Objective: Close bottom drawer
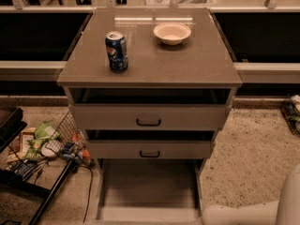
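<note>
Bottom drawer stood pulled far out below the cabinet, long axis toward the camera, front at the bottom edge. Only the white arm showed, just right of that front. The gripper was out of view, so its grip could not be told.

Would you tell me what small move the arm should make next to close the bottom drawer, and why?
Probably swing the arm across to the front edge of the bottom drawer. That drawer is pulled far out, its grey floor exposed, while the white arm sits at the lower right beside it. The end effector is out of view.
</note>
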Tool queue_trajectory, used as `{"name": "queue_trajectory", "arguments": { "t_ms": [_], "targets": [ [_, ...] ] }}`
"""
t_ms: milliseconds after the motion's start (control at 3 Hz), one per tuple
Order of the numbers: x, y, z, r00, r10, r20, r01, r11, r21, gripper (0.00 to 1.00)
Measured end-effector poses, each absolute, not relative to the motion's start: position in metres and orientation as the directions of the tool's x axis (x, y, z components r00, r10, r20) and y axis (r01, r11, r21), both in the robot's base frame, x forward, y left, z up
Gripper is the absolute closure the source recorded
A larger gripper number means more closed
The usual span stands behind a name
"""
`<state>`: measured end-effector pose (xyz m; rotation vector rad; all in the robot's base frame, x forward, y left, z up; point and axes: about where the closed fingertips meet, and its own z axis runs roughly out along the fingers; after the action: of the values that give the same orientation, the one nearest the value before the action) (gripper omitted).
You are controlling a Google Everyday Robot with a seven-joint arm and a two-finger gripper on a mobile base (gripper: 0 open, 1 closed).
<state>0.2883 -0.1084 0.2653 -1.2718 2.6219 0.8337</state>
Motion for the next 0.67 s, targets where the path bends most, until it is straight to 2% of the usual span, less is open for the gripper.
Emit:
{"name": "queue_trajectory", "arguments": {
  "t_ms": [667],
  "targets": [
    [0.292,-0.072,0.150,-0.688,-0.556,-0.466,-0.718,0.427,0.550,1.00]
  ]
}}
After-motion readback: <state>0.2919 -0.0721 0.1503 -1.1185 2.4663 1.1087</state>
